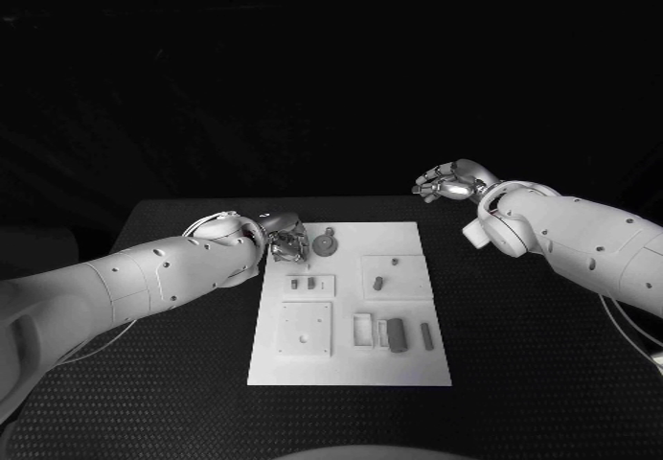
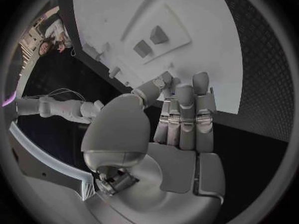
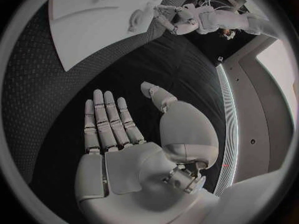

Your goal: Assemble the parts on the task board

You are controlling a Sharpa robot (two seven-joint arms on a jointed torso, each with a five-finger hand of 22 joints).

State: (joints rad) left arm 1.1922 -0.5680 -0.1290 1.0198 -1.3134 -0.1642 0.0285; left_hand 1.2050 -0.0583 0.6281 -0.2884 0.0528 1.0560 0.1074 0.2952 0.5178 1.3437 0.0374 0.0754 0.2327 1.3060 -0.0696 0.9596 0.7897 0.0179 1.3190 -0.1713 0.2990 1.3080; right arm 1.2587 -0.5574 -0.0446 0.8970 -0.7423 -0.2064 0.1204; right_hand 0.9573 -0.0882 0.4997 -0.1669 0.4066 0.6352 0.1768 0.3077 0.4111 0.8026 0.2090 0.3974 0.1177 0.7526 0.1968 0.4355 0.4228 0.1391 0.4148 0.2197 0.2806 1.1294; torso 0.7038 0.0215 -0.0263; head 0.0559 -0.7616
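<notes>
Head view: parts (image 1: 397, 334) lie loose on the task board (image 1: 415, 369); assembly looks barely begun. Left robot hand (image 1: 284, 240) at the board's far corner, grasp unclear; right robot hand (image 1: 450, 181) empty, fingers apart, over the counter (image 1: 525, 383).

In the head view the left hand (image 1: 284, 236) sits over the upper left corner of the task board (image 1: 350, 374), hiding that corner and whatever lies beneath its fingers. The small parts (image 1: 397, 334) on the board can be told apart by shape. In the left wrist view the board (image 2: 206, 50) is cut off by the circle's rim.
</notes>
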